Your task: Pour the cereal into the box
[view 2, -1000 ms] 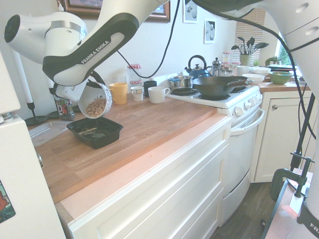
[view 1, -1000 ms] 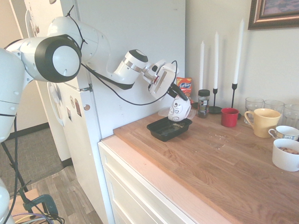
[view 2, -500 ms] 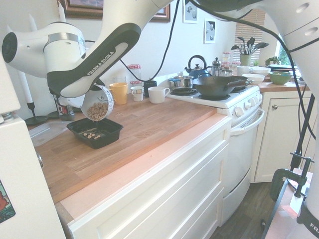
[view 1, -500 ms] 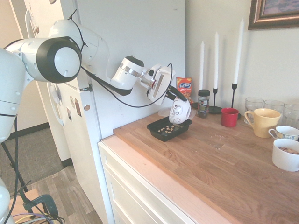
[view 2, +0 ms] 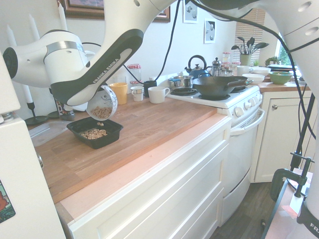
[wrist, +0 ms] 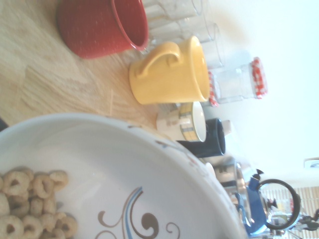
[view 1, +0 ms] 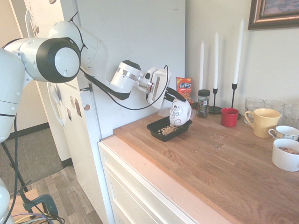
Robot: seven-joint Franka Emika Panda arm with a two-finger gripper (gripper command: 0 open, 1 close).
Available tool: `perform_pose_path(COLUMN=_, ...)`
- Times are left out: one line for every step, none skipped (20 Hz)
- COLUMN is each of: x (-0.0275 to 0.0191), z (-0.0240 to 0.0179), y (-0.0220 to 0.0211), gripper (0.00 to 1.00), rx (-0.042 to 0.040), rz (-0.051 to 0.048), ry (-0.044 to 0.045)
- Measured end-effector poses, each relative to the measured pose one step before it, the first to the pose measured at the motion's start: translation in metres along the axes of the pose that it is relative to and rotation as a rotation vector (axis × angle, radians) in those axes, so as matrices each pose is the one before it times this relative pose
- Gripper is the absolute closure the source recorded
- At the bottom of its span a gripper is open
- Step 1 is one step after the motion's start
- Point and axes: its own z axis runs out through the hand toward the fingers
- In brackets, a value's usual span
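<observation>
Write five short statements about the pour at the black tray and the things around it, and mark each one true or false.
1. The white bowl with dark swirls is tilted over the shallow black plastic tray. True.
2. The black tray is still empty. False: a heap of tan cereal rings already lies in it.
3. All the cereal has left the bowl. False: rings still sit inside it, as the wrist view shows.
4. A red cup stands on the wooden counter beside a yellow mug. True.
5. The orange snack packet lies in the tray. False: it stands behind the tray, near the wall.
</observation>
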Motion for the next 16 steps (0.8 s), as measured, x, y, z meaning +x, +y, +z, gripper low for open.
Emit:
perform_pose_path(x=-0.00153, z=-0.00192, y=-0.00059, gripper=1.00, rx=-0.00180, rz=-0.00284, ry=0.00545)
perform_pose_path(x=-0.00099, z=-0.00146, y=-0.00050, gripper=1.00, rx=-0.00089, rz=-0.00139, ry=0.00505)
perform_pose_path(x=-0.00076, z=-0.00114, y=-0.00037, gripper=1.00, rx=-0.00085, rz=-0.00073, ry=0.00411)
perform_pose_path(x=-0.00018, z=-0.00052, y=-0.00008, gripper=1.00, rx=-0.00184, rz=-0.00114, ry=0.00542)
perform_pose_path(x=0.00007, z=0.00012, y=0.00011, gripper=1.00, rx=-0.00335, rz=-0.00097, ry=0.00843)
perform_pose_path(x=-0.00072, z=0.00053, y=0.00012, gripper=1.00, rx=-0.00501, rz=-0.00103, ry=0.00668)
perform_pose_path(x=-0.00128, z=0.00052, y=-0.00004, gripper=1.00, rx=-0.00572, rz=-0.00252, ry=0.00905)
perform_pose_path(x=-0.00126, z=0.00000, y=-0.00016, gripper=1.00, rx=-0.00371, rz=-0.00243, ry=0.00517)
perform_pose_path(x=-0.00051, z=-0.00077, y=-0.00008, gripper=1.00, rx=-0.00224, rz=-0.00127, ry=0.00307)
perform_pose_path(x=-0.00003, z=-0.00134, y=-0.00018, gripper=1.00, rx=-0.00079, rz=-0.00059, ry=0.00437)
perform_pose_path(x=0.00001, z=-0.00121, y=-0.00005, gripper=1.00, rx=-0.00122, rz=-0.00050, ry=0.00304)
perform_pose_path(x=-0.00007, z=-0.00079, y=0.00007, gripper=1.00, rx=-0.00190, rz=-0.00060, ry=0.00155)
perform_pose_path(x=-0.00012, z=-0.00043, y=0.00003, gripper=1.00, rx=-0.00266, rz=-0.00089, ry=0.00222)
perform_pose_path(x=-0.00036, z=-0.00032, y=-0.00024, gripper=1.00, rx=-0.00191, rz=-0.00132, ry=0.00197)
perform_pose_path(x=-0.00070, z=-0.00050, y=-0.00076, gripper=1.00, rx=-0.00047, rz=-0.00212, ry=0.00286)
perform_pose_path(x=-0.00099, z=-0.00082, y=-0.00118, gripper=1.00, rx=-0.00001, rz=-0.00290, ry=0.00440)
